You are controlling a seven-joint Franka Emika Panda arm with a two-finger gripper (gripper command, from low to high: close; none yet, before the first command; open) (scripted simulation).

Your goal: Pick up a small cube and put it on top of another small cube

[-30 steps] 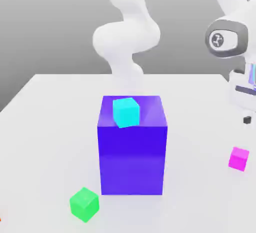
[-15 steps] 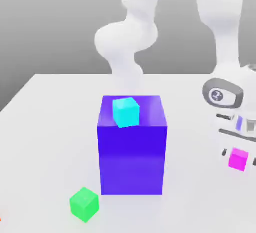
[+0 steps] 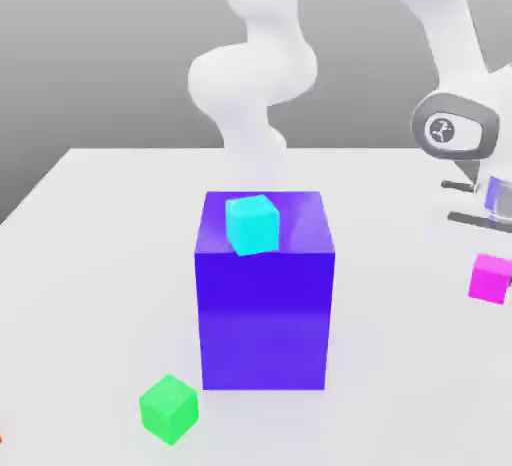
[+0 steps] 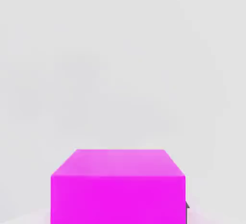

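Hand (image 3: 491, 280) clamped on the magenta cube (image 4: 118, 199), exterior view's right: pick seemingly done; I must still stack it on the cyan cube (image 3: 252, 225), near centre.

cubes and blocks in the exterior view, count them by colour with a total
magenta: 1 small cube
cyan: 1 small cube
green: 1 small cube
blue-violet: 1 big block
total: 4, leaving out an orange-red bit at the exterior view's left edge, too cut off to name

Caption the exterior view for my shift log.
Claw shut on magenta cube; cyan cube waits atop blue block.
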